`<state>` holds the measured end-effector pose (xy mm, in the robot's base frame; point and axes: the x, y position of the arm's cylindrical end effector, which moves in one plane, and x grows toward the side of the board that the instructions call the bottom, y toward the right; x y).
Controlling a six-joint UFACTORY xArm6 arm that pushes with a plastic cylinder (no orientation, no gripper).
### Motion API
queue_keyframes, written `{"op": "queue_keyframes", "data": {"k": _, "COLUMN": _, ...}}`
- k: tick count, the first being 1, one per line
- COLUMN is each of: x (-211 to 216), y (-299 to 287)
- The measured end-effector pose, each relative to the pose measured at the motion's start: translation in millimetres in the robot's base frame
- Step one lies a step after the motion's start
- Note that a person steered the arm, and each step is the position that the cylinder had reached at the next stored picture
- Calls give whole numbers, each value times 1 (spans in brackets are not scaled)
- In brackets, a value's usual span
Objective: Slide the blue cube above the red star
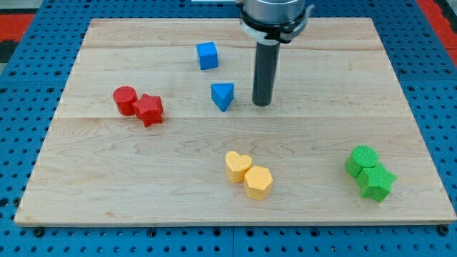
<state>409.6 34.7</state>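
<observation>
The arm comes down from the view's top as a straight dark rod, and its tip (263,104) rests on the wooden desk (128,185) just to the view's right of the blue triangular block (223,96), with a narrow gap between them — not touching. The arm carries no hand, so there is nothing to be open or clenched; only the rod's lower end meets the board.

The blue cube (207,56) sits toward the view's top, left of the rod and above the blue triangular block, apart from both. The red star (150,109) lies well to the view's left and lower than the cube, and it touches the red cylinder (125,100) on its left side — the two form a pair. The cube stands up and to the right of the star, not directly over it.

Near the view's bottom centre, a yellow heart (238,166) touches a yellow hexagonal block (258,182). At the lower right, a green cylinder (363,160) presses against a green star (376,182) just below it. A blue pegboard surface (28,107) shows around the desk.
</observation>
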Motion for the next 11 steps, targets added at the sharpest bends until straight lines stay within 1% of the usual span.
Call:
{"op": "queue_keyframes", "data": {"k": 1, "x": -15, "y": -82}}
{"op": "queue_keyframes", "data": {"k": 2, "x": -36, "y": -25}}
{"op": "queue_keyframes", "data": {"k": 3, "x": -97, "y": 19}}
{"op": "queue_keyframes", "data": {"k": 4, "x": -115, "y": -50}}
{"op": "queue_keyframes", "data": {"k": 5, "x": -112, "y": -128}}
{"op": "queue_keyframes", "data": {"k": 6, "x": -142, "y": -140}}
{"op": "queue_keyframes", "data": {"k": 7, "x": -120, "y": -164}}
{"op": "queue_keyframes", "data": {"k": 8, "x": -84, "y": -109}}
{"op": "queue_keyframes", "data": {"k": 9, "x": -114, "y": -172}}
{"op": "queue_keyframes", "data": {"k": 11, "x": -122, "y": -328}}
